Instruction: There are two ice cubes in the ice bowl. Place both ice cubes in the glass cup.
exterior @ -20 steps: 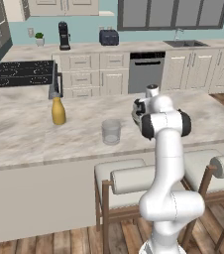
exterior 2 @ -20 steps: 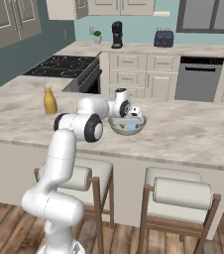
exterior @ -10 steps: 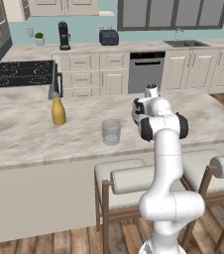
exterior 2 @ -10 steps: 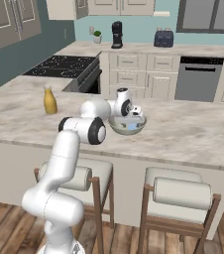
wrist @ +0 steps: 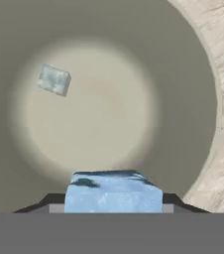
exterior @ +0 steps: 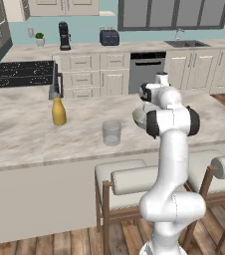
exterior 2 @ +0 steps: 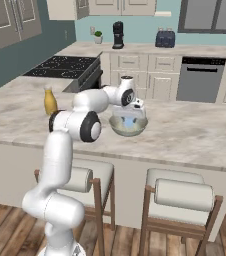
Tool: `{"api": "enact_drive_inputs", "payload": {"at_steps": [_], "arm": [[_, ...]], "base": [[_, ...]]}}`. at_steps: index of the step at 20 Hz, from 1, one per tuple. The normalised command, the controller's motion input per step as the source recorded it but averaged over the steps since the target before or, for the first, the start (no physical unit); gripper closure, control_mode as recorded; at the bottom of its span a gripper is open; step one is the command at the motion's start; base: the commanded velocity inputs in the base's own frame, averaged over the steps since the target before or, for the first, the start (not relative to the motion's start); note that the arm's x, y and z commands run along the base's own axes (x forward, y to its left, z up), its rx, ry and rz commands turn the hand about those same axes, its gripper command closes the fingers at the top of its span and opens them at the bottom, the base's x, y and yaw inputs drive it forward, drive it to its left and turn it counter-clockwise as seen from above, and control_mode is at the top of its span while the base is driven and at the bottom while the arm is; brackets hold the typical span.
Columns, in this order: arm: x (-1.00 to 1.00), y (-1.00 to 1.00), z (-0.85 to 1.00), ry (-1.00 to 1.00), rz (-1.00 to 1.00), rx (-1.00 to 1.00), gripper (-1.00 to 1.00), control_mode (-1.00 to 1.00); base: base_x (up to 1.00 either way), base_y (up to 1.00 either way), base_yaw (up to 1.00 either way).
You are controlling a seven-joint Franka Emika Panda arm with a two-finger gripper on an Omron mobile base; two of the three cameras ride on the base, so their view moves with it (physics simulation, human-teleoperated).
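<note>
Gripper is down over the ice bowl right now, and in the hand view a pale-blue ice cube sits squarely betw. the two dark tips, filling the gap, so the jaws look closed onto it, narrow, cube-width. Looks like a proper pinch, tho the tips themselves are mostly hidden by the cube.

Why there? Cubes start in the bowl, so the hand has to reach in from above; the wrist points straight down, which keeps the fingers off the bowl's sloped wall.

Second ice cube lies loose on the bowl floor, well apart from the held one, toward the far-left of the bowl's flat centre as the hand cam sees it. Untouched, waiting its turn.

Glass cup stands upright on the marble counter, to the left of the bowl from the left base cam, clear of it w/ bare counter between. Yellow bottle is further left of the bowl again, beyond the cup.

My read: step one of two, grasp likely made, lift + carry to the cup not yet done. Slippery small cube, so a slow straight lift seems wise.
</note>
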Motion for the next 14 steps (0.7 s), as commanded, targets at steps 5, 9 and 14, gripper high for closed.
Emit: {"api": "enact_drive_inputs", "payload": {"at_steps": [5,9,14], "arm": [[-1.0,0.24,0.75,-0.19,0.0,0.12,1.0,-1.0],[-1.0,0.71,0.84,-0.19,0.0,0.06,1.0,-1.0],[-0.85,1.0,0.98,-0.21,-0.01,0.01,1.0,-1.0]], "base": [[0.0,0.0,0.0],[0.0,0.0,0.0],[0.0,0.0,0.0]]}}
